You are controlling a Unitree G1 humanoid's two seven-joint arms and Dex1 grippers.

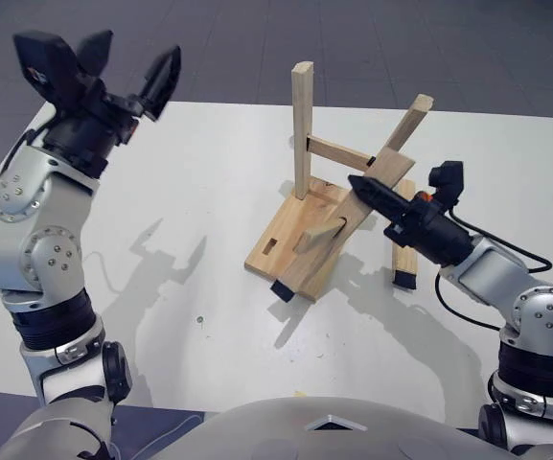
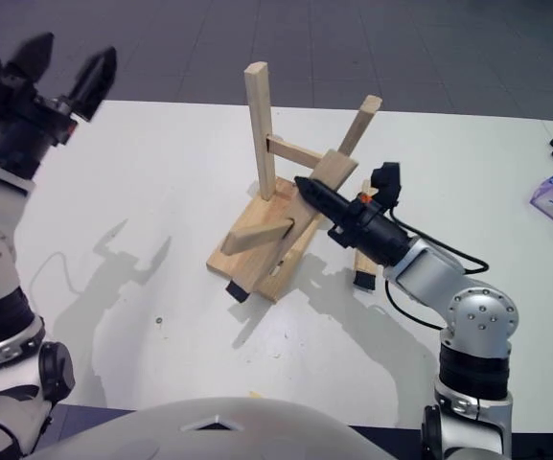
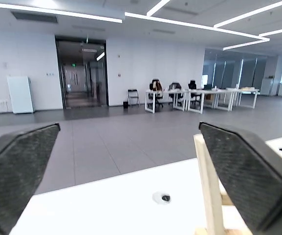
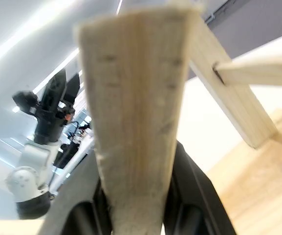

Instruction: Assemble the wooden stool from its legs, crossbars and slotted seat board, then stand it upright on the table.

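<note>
Finds from the head the half-built stool point(image 1: 329, 206) mid-table, right gripper point(image 1: 362, 187) touching its right side, left gripper point(image 1: 134, 56) raised far left, well apart; from the left wrist, fingers point(image 3: 248, 171) spread on nothing; from the right wrist, jaws pinching a leg point(image 4: 131, 122) lengthwise, pointing left.

The seat board point(image 1: 274, 251) lies flat at the middle of the counter point(image 1: 190, 182). An upright leg point(image 1: 302, 125) stands on the board's far side. A crossbar point(image 1: 338, 151) runs from it rightward to a second standing leg. The right hand point(image 1: 360, 184) is clamped on a separate tilted leg above the board. Another leg point(image 1: 405, 266) lies right of the board, under the right arm. The left hand point(image 1: 134, 53) hangs spread above the counter's far left corner, well apart from the board.
</note>
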